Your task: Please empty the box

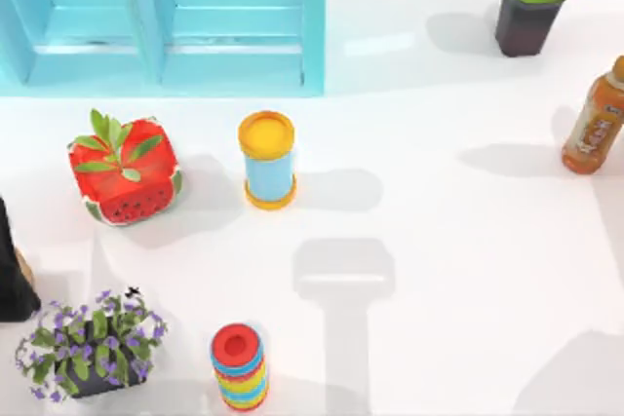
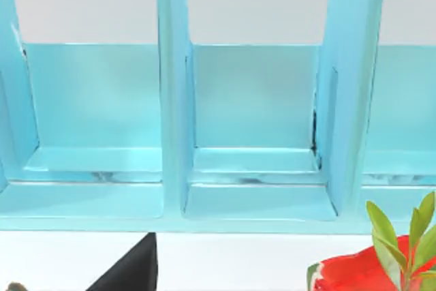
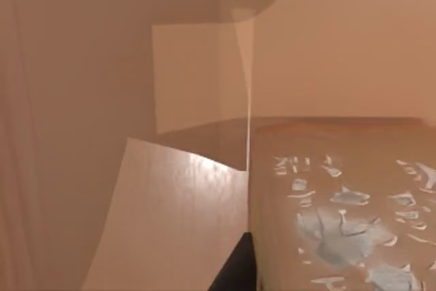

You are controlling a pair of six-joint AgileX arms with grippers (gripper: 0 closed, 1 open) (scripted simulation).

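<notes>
From above, the turquoise box (image 1: 161, 21) sits at the desk's (image 1: 439, 241) far left corner, compartments apparently bare. The left wrist view faces its open compartments, so the left arm is nearer. The right wrist view shows brown, box-like surfaces close up (image 3: 340, 202). Neither arm's jaws can be judged

White table (image 1: 458, 241) with blue box (image 1: 166, 21), cans, plants, bottle (image 1: 595, 124).
</notes>
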